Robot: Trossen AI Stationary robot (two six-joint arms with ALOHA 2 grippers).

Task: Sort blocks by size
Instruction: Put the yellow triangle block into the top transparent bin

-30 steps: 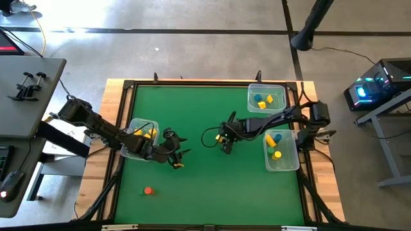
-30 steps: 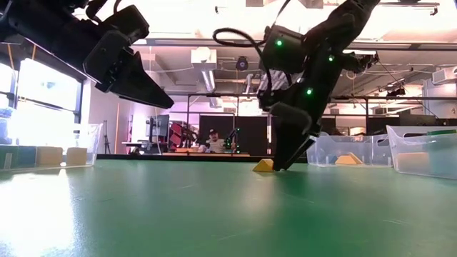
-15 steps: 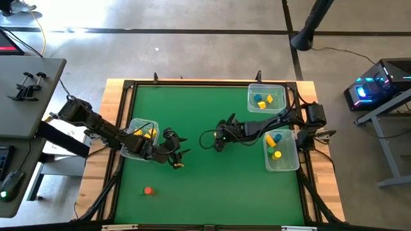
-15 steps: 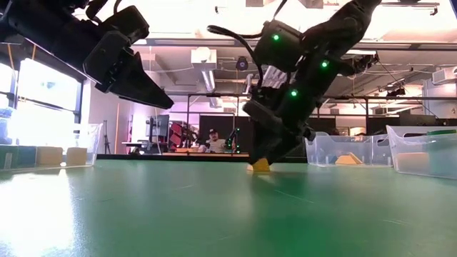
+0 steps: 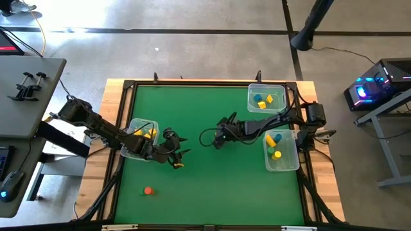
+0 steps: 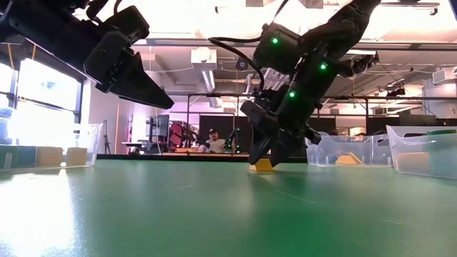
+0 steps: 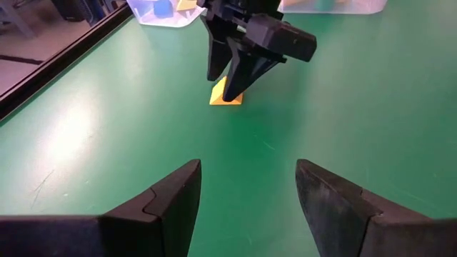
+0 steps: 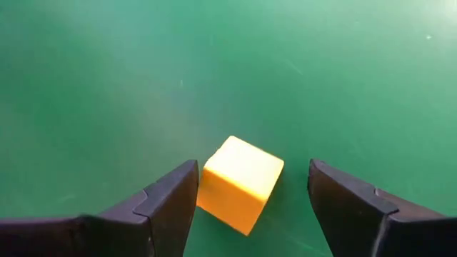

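High view, operator, ran like this from left to right: your left pincer (image 5: pixel 178 158) hung wide and empty just beside a clear bin (image 5: pixel 133 151) holding yellow blocks (image 5: pixel 149 133), with an orange-red block (image 5: pixel 148 190) lying alone on the green desk (image 5: pixel 212 186) nearer the front edge. Your right pincer (image 5: pixel 218 141) sat low at mid-desk, two more bins (image 5: pixel 280 165) behind its arm. The right wrist view showed you the yellow cube (image 8: pixel 239 183) lying on the desk between its wide fingers (image 8: pixel 166 203), unheld; from above the pincer hid it.
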